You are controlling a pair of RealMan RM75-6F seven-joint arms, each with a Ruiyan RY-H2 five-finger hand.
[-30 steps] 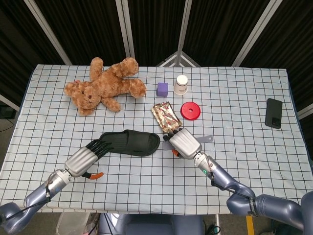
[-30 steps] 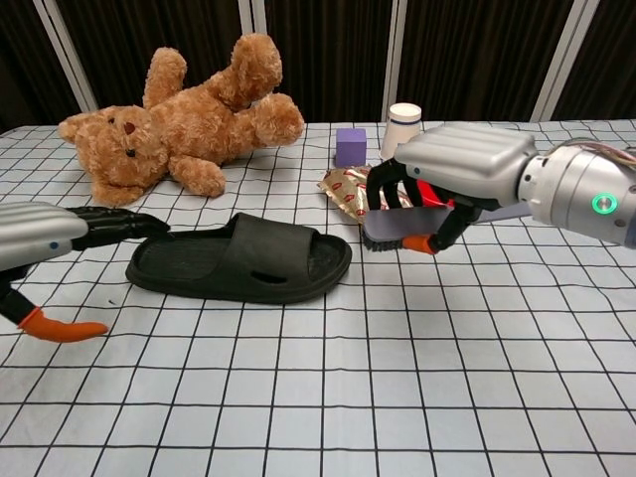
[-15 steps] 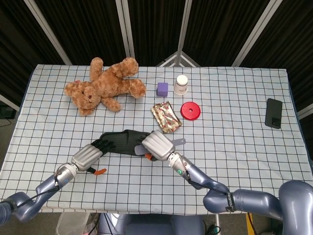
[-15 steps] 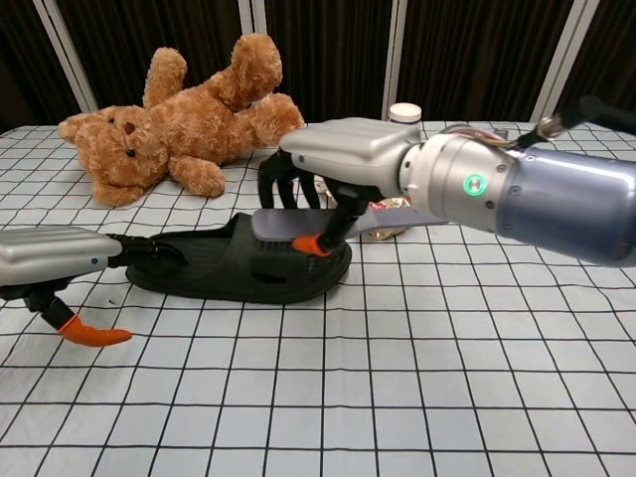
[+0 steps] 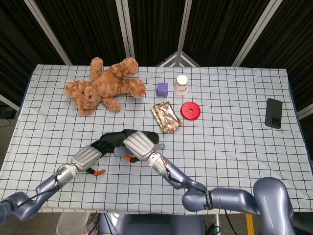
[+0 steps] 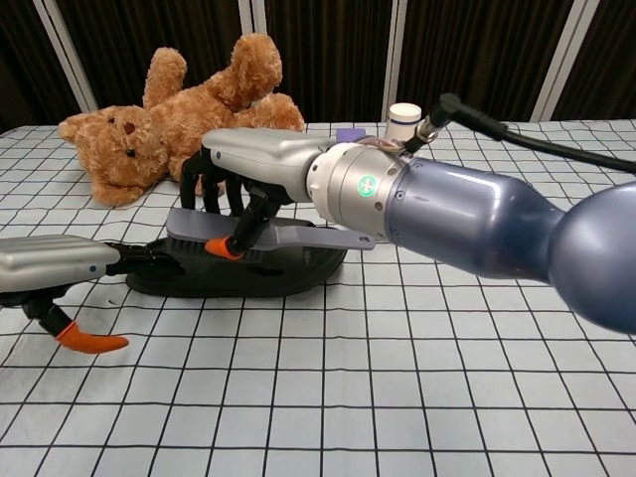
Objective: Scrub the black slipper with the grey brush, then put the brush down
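The black slipper (image 5: 112, 137) (image 6: 293, 274) lies on the checked cloth, left of centre, largely covered from above. My right hand (image 5: 140, 145) (image 6: 260, 165) hovers over its middle and grips the grey brush (image 6: 270, 235). The brush lies flat just above the slipper's strap, its handle (image 5: 159, 145) pointing right. My left hand (image 5: 86, 157) (image 6: 52, 262) lies low at the slipper's left end. Its dark fingers (image 6: 149, 260) stretch out onto that end and the orange-tipped thumb (image 6: 87, 343) stays apart, near the cloth.
A brown teddy bear (image 5: 105, 88) lies at the back left. Behind the slipper are a purple cube (image 5: 162, 88), a white bottle (image 5: 181, 84), a red lid (image 5: 190, 110) and a foil snack packet (image 5: 167, 117). A black phone (image 5: 274, 113) sits far right.
My right hand carried the brush leftward from beside the slipper's toe to over its middle. My left hand lowered slightly at the slipper's end.
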